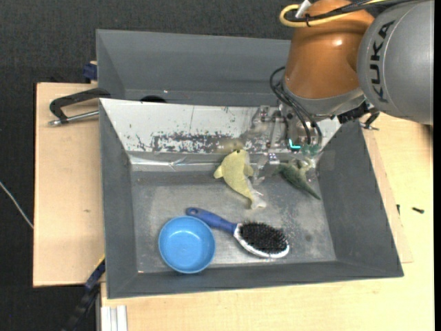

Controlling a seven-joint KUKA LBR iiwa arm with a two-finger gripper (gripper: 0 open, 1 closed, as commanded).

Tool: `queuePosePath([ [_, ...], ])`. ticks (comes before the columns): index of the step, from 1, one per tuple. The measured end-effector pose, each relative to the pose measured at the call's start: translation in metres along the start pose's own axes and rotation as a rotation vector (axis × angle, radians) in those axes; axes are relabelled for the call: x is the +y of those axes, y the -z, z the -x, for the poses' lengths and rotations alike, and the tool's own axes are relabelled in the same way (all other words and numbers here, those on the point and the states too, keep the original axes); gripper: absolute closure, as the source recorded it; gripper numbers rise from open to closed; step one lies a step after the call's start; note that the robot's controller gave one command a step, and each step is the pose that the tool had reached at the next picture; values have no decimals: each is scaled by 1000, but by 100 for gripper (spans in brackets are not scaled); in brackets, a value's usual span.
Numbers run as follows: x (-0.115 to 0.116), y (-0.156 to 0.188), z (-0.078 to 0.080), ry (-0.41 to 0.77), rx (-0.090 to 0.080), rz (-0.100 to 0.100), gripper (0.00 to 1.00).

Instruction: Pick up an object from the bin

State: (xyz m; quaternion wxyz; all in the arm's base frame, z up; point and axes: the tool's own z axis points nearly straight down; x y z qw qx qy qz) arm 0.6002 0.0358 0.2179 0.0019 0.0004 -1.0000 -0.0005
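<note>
My gripper (284, 147) hangs low over the back right part of the bin floor. Just to its left lies a pale yellow, dolphin-shaped toy (238, 173), tilted, with a whitish end pointing to the front. A dark green flat thing (300, 178) lies right under the gripper's right side, close to the bin's right wall. Whether either one is touched by the gripper I cannot tell.
A hairbrush (256, 236) with a blue handle and black bristles lies near the front of the bin floor. A round blue bowl (186, 245) stands at the front left, beside the brush handle. The arm's orange cover hangs over the bin's back right corner.
</note>
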Motion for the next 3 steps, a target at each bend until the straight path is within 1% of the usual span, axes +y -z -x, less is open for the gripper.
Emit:
queuePosePath([
  [1, 2, -141, -5, 255, -26, 0, 0],
  [2, 3, -134, 2, 253, -55, 0, 100],
  [3, 7, 7, 2, 272, -20, -2, 100],
])
